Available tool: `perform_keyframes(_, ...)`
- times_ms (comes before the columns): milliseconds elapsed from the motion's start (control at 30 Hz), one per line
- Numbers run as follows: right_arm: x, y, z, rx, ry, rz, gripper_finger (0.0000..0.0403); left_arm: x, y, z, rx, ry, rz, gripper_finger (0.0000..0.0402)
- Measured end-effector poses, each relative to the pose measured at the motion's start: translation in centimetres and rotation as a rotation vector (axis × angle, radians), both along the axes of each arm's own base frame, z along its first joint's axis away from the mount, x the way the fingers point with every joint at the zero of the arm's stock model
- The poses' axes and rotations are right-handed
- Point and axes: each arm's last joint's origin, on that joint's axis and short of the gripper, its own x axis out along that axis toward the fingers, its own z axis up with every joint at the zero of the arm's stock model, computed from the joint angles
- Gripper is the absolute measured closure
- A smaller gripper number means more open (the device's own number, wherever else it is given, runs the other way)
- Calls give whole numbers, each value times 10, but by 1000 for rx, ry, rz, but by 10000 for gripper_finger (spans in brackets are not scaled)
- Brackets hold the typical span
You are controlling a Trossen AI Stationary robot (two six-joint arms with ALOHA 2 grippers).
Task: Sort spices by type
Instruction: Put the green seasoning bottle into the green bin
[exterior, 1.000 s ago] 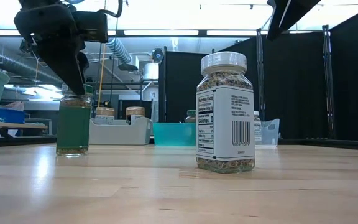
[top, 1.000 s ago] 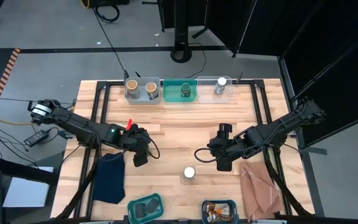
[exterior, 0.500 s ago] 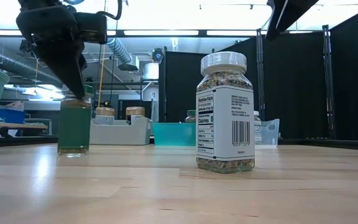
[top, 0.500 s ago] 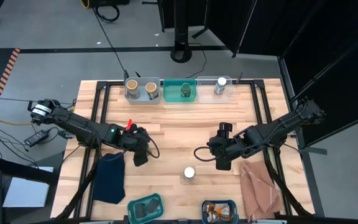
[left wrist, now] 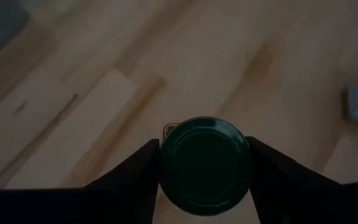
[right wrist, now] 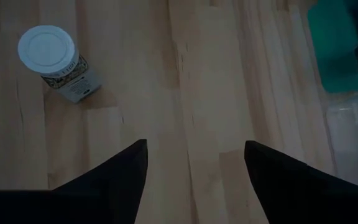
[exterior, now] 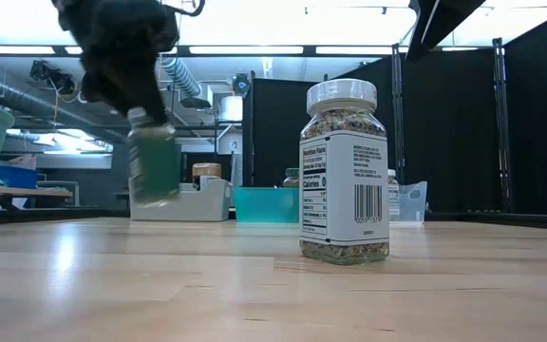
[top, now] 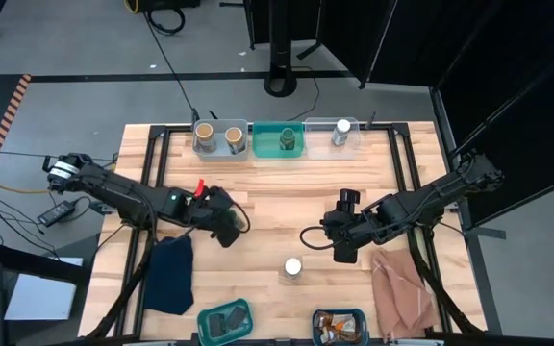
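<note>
A green-topped jar (exterior: 153, 169) hangs tilted above the table's left half, with my left gripper (top: 227, 229) shut on it. The left wrist view shows its round green lid (left wrist: 205, 165) between the two fingers. A white-topped jar (top: 293, 267) of mixed spice stands upright on the wood near the table's middle, also visible in the low view (exterior: 343, 171). My right gripper (top: 342, 252) hovers open just right of it, with only bare wood between its fingers (right wrist: 194, 168). My left gripper pinches the green-topped jar at its lid, one finger (left wrist: 135, 180) on each side of the lid's rim (left wrist: 168, 165). The fingers come slanting down from above. The jar hangs below them, lifted clear of the table and tilted.
Along the far edge stand a grey bin (top: 218, 137) with two tan-topped jars, a green bin (top: 279, 139) with one jar and a clear bin (top: 313, 125) with a white-topped jar. Near edge: a teal bin (top: 225, 322), a blue bin (top: 339, 325), dark blue cloth (top: 169, 272), pinkish-brown cloth (top: 400, 293).
My left gripper has risen and shifted a little toward the table's far edge, rolling its wrist. The green-topped jar, which stood upright on the wood, is now lifted clear and tipped.
</note>
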Motion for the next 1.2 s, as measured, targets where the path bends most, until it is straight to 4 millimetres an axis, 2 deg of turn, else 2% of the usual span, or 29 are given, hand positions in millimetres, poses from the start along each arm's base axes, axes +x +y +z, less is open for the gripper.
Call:
perform_keyframes(567, 5, -5, 1, 22, -31, -37, 132, 21, 45, 49, 86, -230, 309, 209)
perform_keyframes(1200, 11, -18, 2, 27, -49, -79, 133, 39, 99, 83, 144, -511, 409, 209)
